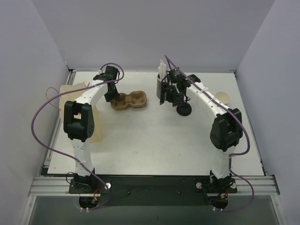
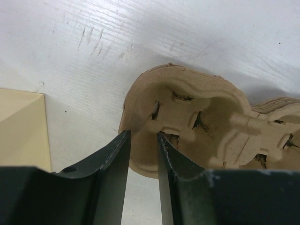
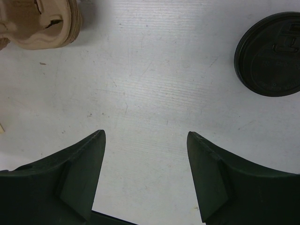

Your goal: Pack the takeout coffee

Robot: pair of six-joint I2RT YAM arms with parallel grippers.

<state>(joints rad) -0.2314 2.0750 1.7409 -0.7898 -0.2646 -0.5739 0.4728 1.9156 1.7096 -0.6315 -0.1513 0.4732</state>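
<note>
Bag (image 1: 75,91): tan paper, sitting at the left edge of the white table (image 1: 154,145).
Left tool (image 2: 143,135): partly open above the carrier's left end, holding nothing.
Carrier (image 1: 129,101): brown moulded-pulp tray, resting left of centre.
Grey cup (image 1: 161,91): tall cylinder with white straws, standing just left of the right tool.
Right tool (image 3: 145,136): gaping wide, hovering over the table, gripping nothing.
Lid (image 3: 269,54): round black plastic, lying flat beside the right tool.
Tan disc (image 1: 221,97): lying far right, partly hidden by the arm; cannot tell whether it is the green cup's mouth.

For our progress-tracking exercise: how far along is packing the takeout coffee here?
Done: nothing visibly packed; the cardboard carrier has empty wells. In hand: nothing; the left gripper is partly open above the carrier; the right gripper hangs open, empty, near the black lid lying loose on the table. Left: the cup, not clearly in view, needs lidding and seating in the carrier.
</note>
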